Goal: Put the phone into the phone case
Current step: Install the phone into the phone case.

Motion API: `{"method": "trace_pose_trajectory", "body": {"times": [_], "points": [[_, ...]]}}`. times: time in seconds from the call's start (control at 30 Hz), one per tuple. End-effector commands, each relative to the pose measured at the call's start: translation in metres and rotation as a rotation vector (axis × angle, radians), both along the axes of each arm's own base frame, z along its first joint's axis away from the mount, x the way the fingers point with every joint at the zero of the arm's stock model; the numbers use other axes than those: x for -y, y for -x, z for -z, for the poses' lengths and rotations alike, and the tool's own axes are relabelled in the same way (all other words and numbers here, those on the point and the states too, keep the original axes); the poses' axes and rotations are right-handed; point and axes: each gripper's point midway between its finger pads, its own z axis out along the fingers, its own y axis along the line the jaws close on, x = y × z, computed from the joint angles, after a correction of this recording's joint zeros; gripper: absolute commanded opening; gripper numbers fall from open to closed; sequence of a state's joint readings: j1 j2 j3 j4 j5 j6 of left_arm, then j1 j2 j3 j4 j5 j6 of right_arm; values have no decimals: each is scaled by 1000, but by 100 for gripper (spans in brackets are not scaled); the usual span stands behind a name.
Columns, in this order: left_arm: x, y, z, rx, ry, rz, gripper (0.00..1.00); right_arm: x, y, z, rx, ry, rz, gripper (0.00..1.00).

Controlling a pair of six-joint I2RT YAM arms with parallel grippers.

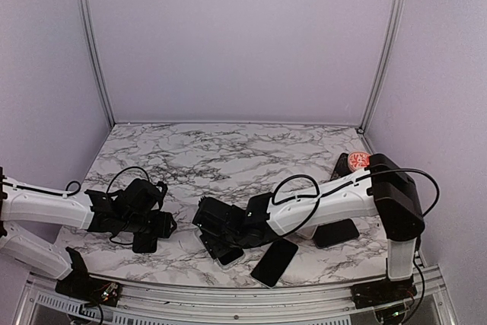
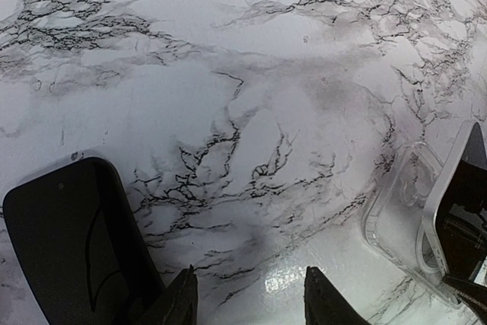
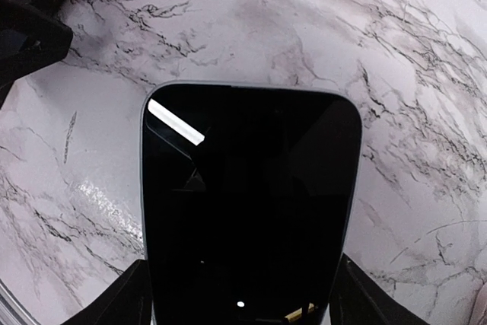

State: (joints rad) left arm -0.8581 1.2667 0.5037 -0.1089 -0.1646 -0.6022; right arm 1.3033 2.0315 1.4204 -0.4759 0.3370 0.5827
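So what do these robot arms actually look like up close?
Both arms are slim white tubes with chunky black joints: the left arm and the right arm. Loose black cables loop along them. Each ends in a black gripper, like the left gripper, with two flat tapered fingers.

- Left arm (image 1: 46, 207): white, rounded tubular shells joined by black joint housings.
- Right arm (image 1: 335, 192): the same white shells, with one large, boxy black housing (image 1: 399, 199).
- Cables (image 1: 297, 177): thin and black, looping free outside each arm.
- Left gripper (image 2: 251, 298) and right gripper (image 3: 240, 306): matte black bodies with black tapered fingers.
- Bases (image 1: 85, 285): black mounts with small exposed wires.
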Motion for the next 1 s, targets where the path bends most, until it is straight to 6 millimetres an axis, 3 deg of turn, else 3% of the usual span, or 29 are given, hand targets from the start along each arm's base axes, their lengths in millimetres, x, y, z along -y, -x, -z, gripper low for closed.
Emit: {"method": "trace_pose_trajectory", "body": {"times": [0.0,0.37,0.43,0.53,0.6,0.87,0.97], "points": [[3,-3,-2,4,12,-1,47,-5,-8,6,22,-21,11,38],[2,-4,1,2,1,1,47,1,11,10,-21,16,-44,42],[2,-3,1,1,1,2,47,5,12,11,-29,22,-48,51],[2,-3,2,-2,-1,3,47,6,14,11,-42,38,-59,75],[3,-3,1,-1,2,5,47,5,17,7,-62,39,-86,97],[4,-2,1,-7,12,4,47,9,40,5,-263,53,-222,99],[4,-2,0,-9,15,1,47,4,47,-6,-288,49,-272,99]]}}
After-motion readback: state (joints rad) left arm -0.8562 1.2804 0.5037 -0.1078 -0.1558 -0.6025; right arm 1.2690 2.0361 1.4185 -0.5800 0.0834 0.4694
